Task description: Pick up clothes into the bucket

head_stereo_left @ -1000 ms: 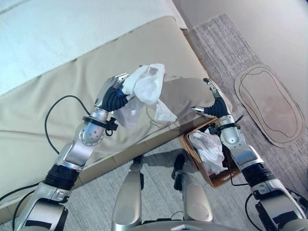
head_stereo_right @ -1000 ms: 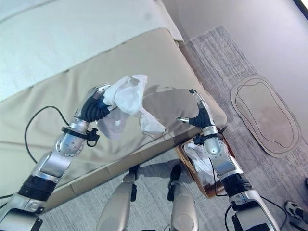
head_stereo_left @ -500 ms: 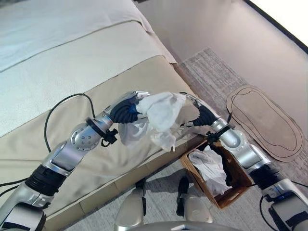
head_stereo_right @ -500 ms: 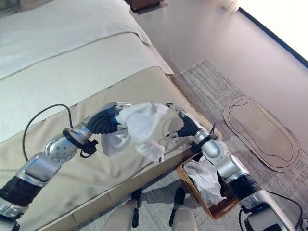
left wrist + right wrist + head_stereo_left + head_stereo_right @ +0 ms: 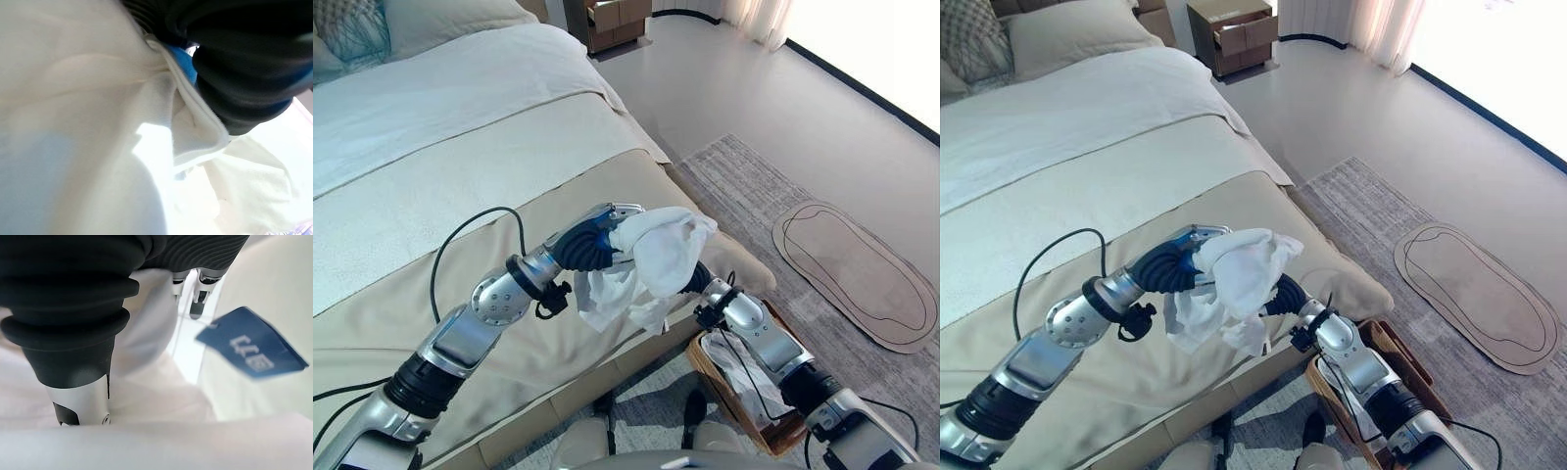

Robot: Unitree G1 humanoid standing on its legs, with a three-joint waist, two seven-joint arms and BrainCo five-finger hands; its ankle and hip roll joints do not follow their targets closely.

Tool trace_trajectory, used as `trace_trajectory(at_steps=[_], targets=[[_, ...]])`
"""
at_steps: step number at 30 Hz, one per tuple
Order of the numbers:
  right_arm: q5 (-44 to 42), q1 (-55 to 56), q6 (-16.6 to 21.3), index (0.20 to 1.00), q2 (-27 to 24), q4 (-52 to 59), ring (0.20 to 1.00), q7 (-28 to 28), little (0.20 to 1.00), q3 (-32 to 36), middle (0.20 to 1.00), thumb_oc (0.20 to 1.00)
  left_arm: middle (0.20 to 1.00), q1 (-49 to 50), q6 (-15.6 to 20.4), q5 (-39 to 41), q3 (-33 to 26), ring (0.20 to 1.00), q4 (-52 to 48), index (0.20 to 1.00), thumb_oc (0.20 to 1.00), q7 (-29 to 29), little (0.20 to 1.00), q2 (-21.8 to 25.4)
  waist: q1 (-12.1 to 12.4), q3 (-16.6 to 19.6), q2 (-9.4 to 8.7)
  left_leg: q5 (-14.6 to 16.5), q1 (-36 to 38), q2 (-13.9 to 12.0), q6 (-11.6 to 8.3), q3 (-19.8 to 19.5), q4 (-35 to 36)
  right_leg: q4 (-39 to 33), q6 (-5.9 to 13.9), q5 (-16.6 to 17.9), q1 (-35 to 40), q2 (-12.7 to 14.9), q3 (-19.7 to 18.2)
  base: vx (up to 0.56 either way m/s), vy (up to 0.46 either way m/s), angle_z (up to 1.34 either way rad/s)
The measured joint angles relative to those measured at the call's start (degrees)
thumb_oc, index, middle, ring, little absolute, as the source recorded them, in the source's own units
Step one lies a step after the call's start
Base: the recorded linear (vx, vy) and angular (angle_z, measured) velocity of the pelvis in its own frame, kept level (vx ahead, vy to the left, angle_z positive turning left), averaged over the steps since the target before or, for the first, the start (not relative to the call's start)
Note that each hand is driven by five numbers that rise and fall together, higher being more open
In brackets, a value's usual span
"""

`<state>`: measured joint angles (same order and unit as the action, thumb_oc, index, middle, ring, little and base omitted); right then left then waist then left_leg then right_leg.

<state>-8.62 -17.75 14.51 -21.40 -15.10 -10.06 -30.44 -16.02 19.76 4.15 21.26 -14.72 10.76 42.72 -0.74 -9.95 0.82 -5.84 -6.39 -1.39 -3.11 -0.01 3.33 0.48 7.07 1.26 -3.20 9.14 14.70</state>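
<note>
Raised and carried toward the right arm since 1 second ago, the white garment [image 5: 658, 262] now hangs bunched in the air over the bed's near edge, up and to the left of the basket [image 5: 781, 433] on the floor. Its loose end droops below the bundle, short of the basket's rim. The whole view has also swung upward over that second, so part of the apparent shift is the camera's.

Clenched round the top of the cloth, the left hand [image 5: 607, 232] carries the weight; its wrist view has white folds pressed close against the dark cover. The right hand [image 5: 1280, 292], which stood apart with spread fingers before, has come in under and behind the bundle; its wrist view shows cloth against its fingers [image 5: 195, 293] and a blue tag [image 5: 252, 350], but I cannot tell whether they have closed on it.

Inside the basket already lies another white garment [image 5: 736, 360]. Judging by this, the held piece needs to travel right and down before letting go.

Beyond the basket, a beige mat [image 5: 857, 269] lies on the grey rug [image 5: 744, 181].
</note>
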Motion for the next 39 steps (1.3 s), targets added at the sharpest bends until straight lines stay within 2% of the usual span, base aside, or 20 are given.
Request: trace_trajectory(at_steps=[9, 10, 11, 16, 24, 29, 33, 34, 35, 39], targets=[[-2.6, -0.7, -1.0, 1.000, 0.4, -1.1, 1.000, -3.4, 1.000, -4.6, 1.000, 1.000, 0.200, 0.2, 0.0, 1.3, 0.1, 0.200, 0.0, 0.200, 0.200, 0.7, 0.200, -1.9, 0.0, 0.5, 0.00, 0.0, 0.6, 0.0, -0.01, 0.1, 0.1, -0.4, -0.02, 0.0, 0.7, -0.1, 0.0, 0.00, 0.000, 0.00], [-2.8, -0.7, -1.4, 0.448, 1.0, -1.2, 0.448, -3.6, 0.448, -5.5, 0.448, 0.448, 0.200, 0.2, 0.0, 1.3, 0.1, 0.200, 0.0, 0.200, 0.200, 0.8, 0.200, -2.3, 0.0, 0.6, 0.04, 0.0, 0.8, 0.0, -0.02, 0.1, 0.1, -0.5, -0.02, 0.0, 0.9, -0.1, 0.0, 0.00, 0.000, 0.00], [-2.9, -0.8, -1.4, 0.200, 0.9, -1.2, 0.200, -3.8, 0.200, -6.1, 0.200, 0.200, 0.200, 0.2, 0.0, 1.3, 0.1, 0.200, 0.0, 0.200, 0.200, 0.8, 0.200, -2.6, 0.0, 0.7, 0.06, 0.0, 0.8, 0.0, -0.03, 0.1, 0.1, -0.5, -0.02, 0.0, 0.9, -0.1, 0.0, 0.00, 0.000, 0.00], [-6.5, -1.0, -1.5, 0.200, 2.9, -1.3, 0.200, -4.7, 0.200, -6.5, 0.200, 0.200, 0.200, 0.2, 0.0, 1.7, 0.1, 0.200, 0.0, 0.200, 0.200, 0.7, 0.200, -4.0, 0.0, 0.9, 0.06, 0.0, 0.8, -0.1, -0.05, 0.1, 0.2, -0.5, -0.02, 0.0, 0.9, -0.1, 0.0, 0.00, 0.000, 0.00], [-12.3, 0.6, -2.2, 0.200, 2.5, -3.4, 0.200, -5.7, 0.200, -5.7, 0.200, 0.200, 0.200, 2.4, 0.0, 1.9, 0.0, 0.200, 0.0, 0.200, 0.200, 0.7, 0.200, -4.0, 0.0, 1.9, 0.06, 0.0, 0.8, -0.1, -0.05, 0.1, 0.3, -0.5, -0.02, 0.0, 0.9, -0.1, 0.0, 0.00, 0.000, 0.00], [-15.0, 4.9, -2.4, 0.200, 2.7, -3.7, 0.200, -5.6, 0.200, -2.6, 0.200, 0.200, 0.200, 4.9, 0.0, 1.9, -0.5, 0.200, 0.0, 0.200, 0.200, 0.6, 0.200, -4.5, 0.0, 1.9, 0.07, 0.0, 1.4, -0.1, -0.04, 0.2, 0.6, -0.7, -0.02, 0.0, 1.3, -0.1, -0.1, 0.00, -0.001, -0.01], [-17.1, 8.9, -2.3, 0.200, 3.1, -4.0, 0.200, -5.6, 0.200, 0.6, 0.200, 0.200, 0.200, 8.6, 0.0, 1.8, -1.9, 0.200, 0.1, 0.200, 0.200, 0.3, 0.200, -6.9, 0.0, 2.5, 0.18, 0.0, 1.9, -0.1, -0.05, 0.6, 1.1, -0.8, -0.01, 0.0, 1.5, -0.1, -0.2, 0.01, -0.004, -0.04], [-18.1, 9.9, -2.3, 0.200, 3.3, -4.1, 0.200, -5.6, 0.200, 1.4, 0.200, 0.200, 0.564, 9.7, 0.0, 1.8, -2.4, 0.564, 0.3, 0.564, 0.564, -0.1, 0.564, -7.5, -0.1, 2.5, 0.21, 0.0, 1.9, -0.2, -0.04, 0.6, 1.1, -0.8, -0.01, 0.0, 1.5, -0.1, -0.2, 0.00, 0.000, 0.00], [-18.3, 10.5, -2.3, 0.200, 3.5, -4.1, 0.200, -5.5, 0.200, 1.9, 0.200, 0.200, 1.000, 10.2, 0.0, 1.8, -2.6, 1.000, 0.5, 1.000, 1.000, -0.4, 1.000, -8.0, -0.2, 2.6, 0.22, 0.0, 2.0, -0.2, -0.05, 0.7, 1.1, -0.8, -0.01, 0.0, 1.5, -0.2, -0.2, 0.01, 0.001, -0.04], [-20.3, 15.2, -2.3, 0.200, 2.9, -3.4, 0.200, -4.8, 0.200, 4.5, 0.200, 0.200, 1.000, 12.6, 0.2, 1.7, -2.9, 1.000, 3.3, 1.000, 1.000, -2.0, 1.000, -10.4, -0.4, 3.0, 0.49, 0.0, 2.6, -0.3, -0.04, 1.3, 1.5, -0.8, 0.00, 0.0, 1.6, -0.2, -0.8, 0.00, -0.003, -0.07]])
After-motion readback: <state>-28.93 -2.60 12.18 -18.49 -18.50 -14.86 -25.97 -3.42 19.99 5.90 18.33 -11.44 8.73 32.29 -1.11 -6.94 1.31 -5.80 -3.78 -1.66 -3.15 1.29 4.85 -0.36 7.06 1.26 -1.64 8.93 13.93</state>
